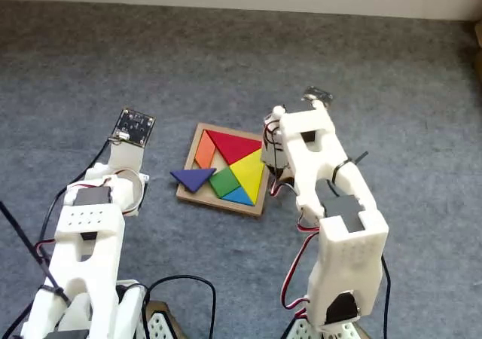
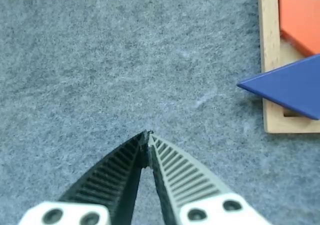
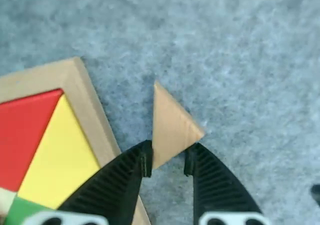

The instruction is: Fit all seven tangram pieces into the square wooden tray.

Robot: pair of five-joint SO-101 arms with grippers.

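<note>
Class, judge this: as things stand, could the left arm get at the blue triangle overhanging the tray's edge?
Probably yes. The blue triangle juts past the tray toward the left end effector, with bare carpet alone between them. It is shut, so it would need to open first.

No text, label, brand, number or sign can be read on anything in these views
</note>
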